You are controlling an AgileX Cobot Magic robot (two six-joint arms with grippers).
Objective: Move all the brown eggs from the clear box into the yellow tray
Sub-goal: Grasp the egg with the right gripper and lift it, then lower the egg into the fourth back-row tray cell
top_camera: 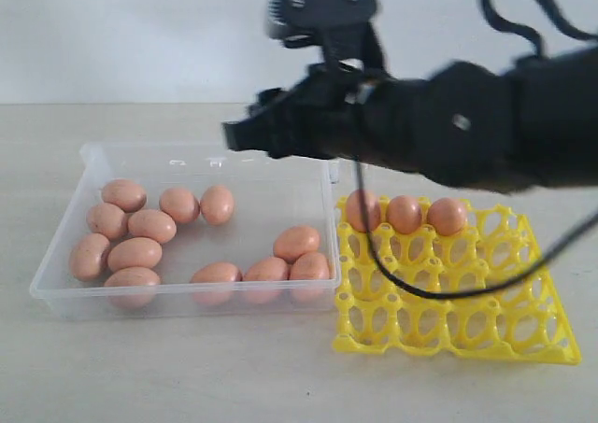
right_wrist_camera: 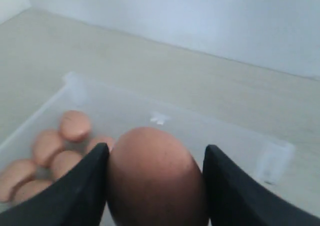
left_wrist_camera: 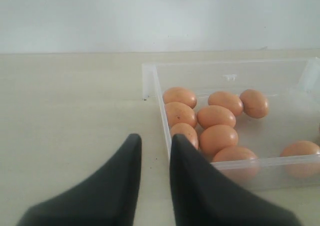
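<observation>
Clamping 1 egg (right_wrist_camera: 156, 178), right jaws hide it in exterior view.

Your box (top_camera: 56, 283) sits on the left, the tray (top_camera: 467, 334) just right of it. Eggs (top_camera: 151, 225) lie in the box; three sit in the tray's back row.

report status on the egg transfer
Right gripper shut on brown egg over clear box. Left gripper open, empty. Three eggs in yellow tray. Path clear.

Pale table (top_camera: 187, 367): clear box (top_camera: 271, 199), yellow tray (top_camera: 448, 330)
</observation>
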